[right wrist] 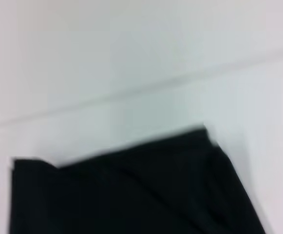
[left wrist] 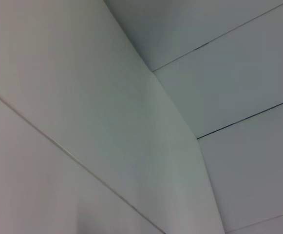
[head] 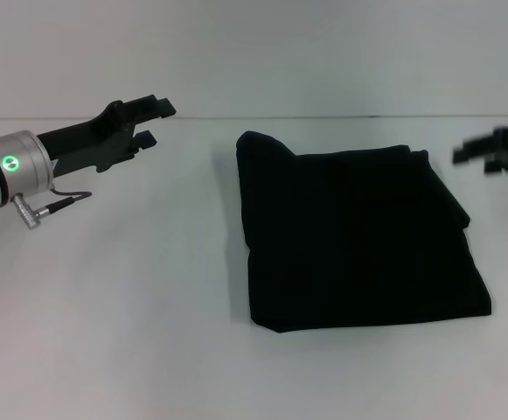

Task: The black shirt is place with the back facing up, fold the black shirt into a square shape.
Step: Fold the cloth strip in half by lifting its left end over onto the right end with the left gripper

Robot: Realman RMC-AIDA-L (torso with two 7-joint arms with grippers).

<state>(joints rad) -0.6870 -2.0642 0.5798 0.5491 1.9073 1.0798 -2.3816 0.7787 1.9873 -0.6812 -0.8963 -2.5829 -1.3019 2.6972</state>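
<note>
White surface fills the head view, meeting a pale wall along a line near the top of the frame. At centre, slightly right, the shirt lies flat on it, folded into a roughly square black block with no lettering showing. Its upper left corner rises in a small rounded bump, and layered fabric edges show along the right side. The bottom edge slants a little, lower at the left.

In the upper left of the frame, the left end effector hangs above the surface, well apart from the shirt, its two black fingers spread with a clear gap between them and nothing in it. A green light glows on the silver wrist behind it. At the right edge of the frame, the right end effector is blurred; whether it is spread or pressed together cannot be told.

From the right wrist view, the shirt fills the lower part of the picture. Only pale panels appear from the left wrist.
</note>
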